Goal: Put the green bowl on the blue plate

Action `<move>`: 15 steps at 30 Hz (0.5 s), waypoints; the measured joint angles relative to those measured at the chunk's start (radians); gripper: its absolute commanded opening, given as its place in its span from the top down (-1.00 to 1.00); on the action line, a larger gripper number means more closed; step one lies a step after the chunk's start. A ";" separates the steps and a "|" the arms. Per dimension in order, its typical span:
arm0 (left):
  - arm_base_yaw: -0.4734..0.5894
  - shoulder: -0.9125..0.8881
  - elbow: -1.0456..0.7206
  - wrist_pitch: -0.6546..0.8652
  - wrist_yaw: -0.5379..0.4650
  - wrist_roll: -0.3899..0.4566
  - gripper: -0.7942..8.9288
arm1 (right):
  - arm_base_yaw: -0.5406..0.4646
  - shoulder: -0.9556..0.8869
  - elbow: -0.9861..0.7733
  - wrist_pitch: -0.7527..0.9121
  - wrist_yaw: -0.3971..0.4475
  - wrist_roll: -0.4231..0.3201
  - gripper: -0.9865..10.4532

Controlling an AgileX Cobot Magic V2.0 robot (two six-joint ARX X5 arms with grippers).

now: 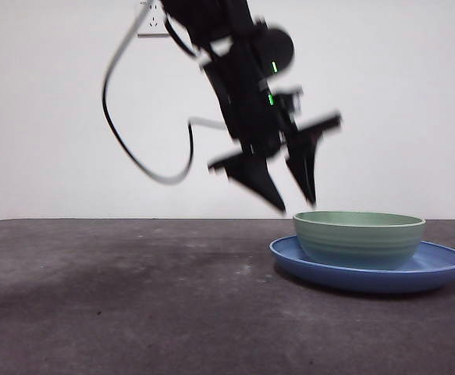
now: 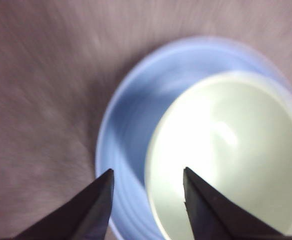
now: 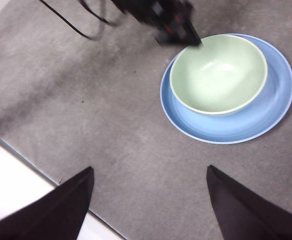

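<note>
The green bowl [image 1: 359, 239] sits inside the blue plate [image 1: 438, 269]. My left hand [image 1: 293, 195] hangs open and empty just above its rim. It looks rigid, glossy, breakable; the rim is the grip.

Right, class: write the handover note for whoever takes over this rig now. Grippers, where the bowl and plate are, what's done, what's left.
Left gripper: open, empty, just above the near rim of the green bowl, not touching it.
Right gripper: open, empty, waiting well off to the side.
Bowl sits upright inside the blue plate, off-centre.
Done: bowl is on the plate.
Left: pull the left arm clear.
</note>
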 measured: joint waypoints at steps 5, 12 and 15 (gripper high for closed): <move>0.049 -0.180 0.005 -0.007 0.000 0.000 0.37 | 0.000 0.000 0.000 0.001 0.008 0.000 0.20; 0.113 -0.343 0.010 -0.112 0.000 0.024 0.37 | 0.000 0.000 0.000 0.006 0.050 0.000 0.20; 0.134 -0.396 0.010 -0.169 0.000 0.045 0.37 | 0.000 0.000 0.000 0.006 0.051 0.000 0.20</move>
